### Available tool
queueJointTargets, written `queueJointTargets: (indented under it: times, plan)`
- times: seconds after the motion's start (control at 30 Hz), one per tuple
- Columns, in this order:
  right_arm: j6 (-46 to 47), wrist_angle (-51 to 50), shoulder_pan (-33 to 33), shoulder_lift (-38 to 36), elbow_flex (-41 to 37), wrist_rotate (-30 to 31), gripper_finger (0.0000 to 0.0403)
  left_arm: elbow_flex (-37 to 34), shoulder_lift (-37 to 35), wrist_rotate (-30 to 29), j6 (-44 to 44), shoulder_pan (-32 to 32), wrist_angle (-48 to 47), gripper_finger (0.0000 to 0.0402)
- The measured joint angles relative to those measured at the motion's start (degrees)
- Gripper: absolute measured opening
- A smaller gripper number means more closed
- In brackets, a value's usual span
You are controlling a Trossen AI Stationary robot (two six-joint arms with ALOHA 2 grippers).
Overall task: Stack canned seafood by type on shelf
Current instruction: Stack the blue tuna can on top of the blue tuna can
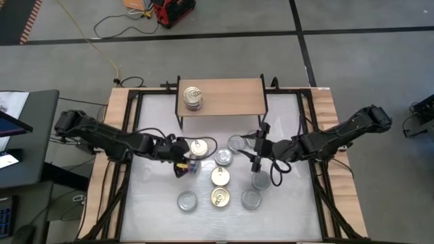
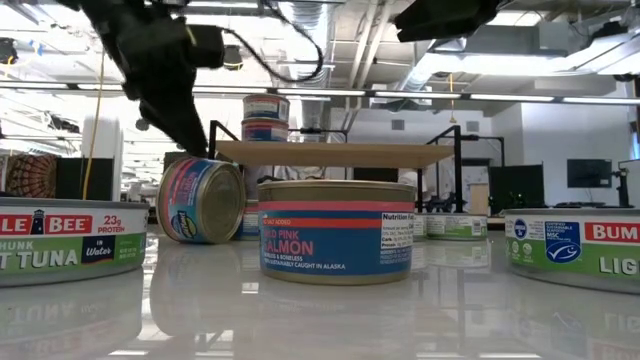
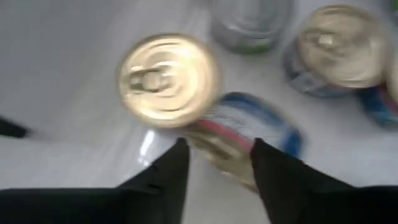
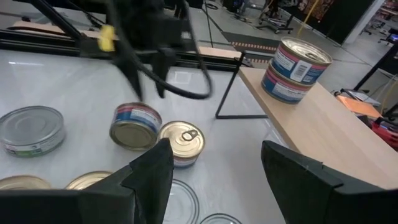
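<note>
The shelf (image 1: 227, 95) stands at the table's far side and carries a stack of two cans (image 1: 192, 97) at its left end. Several more cans stand upright on the white table top. One blue-and-red labelled can (image 4: 134, 127) lies tipped on its side next to an upright gold-lidded can (image 1: 199, 147). My left gripper (image 4: 148, 90) hangs open just above the tipped can, its fingers (image 3: 177, 168) short of the can and apart from it. My right gripper (image 1: 258, 154) is open above the table's right half, with nothing between its fingers.
Upright cans fill the table's middle: a silver-lidded one (image 1: 225, 157), two gold-lidded ones (image 1: 221, 176) (image 1: 220, 198), and silver-lidded ones (image 1: 187, 200) (image 1: 251, 199) (image 1: 260, 180) (image 1: 237, 143). The shelf's right part is bare wood (image 4: 323, 130). Black frame rails (image 1: 132, 108) run along the table's edges.
</note>
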Motion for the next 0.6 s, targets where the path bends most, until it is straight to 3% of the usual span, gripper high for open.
queueJointTargets:
  times: [0.17,0.3,0.6]
  plan:
    - [-0.02,0.0,0.32,0.0,0.0,-0.06,0.0274,2.6,0.51,-4.81,-2.08,-2.11,0.37,0.0278]
    - [-0.7,0.65,0.63,0.0,0.0,-0.15,0.0274,2.8,1.71,-4.43,-7.03,-2.95,2.29,0.0324]
    - [-0.68,0.77,1.69,0.0,0.0,-1.65,0.0274,6.65,11.11,-4.31,-14.59,-3.54,-3.58,0.0352]
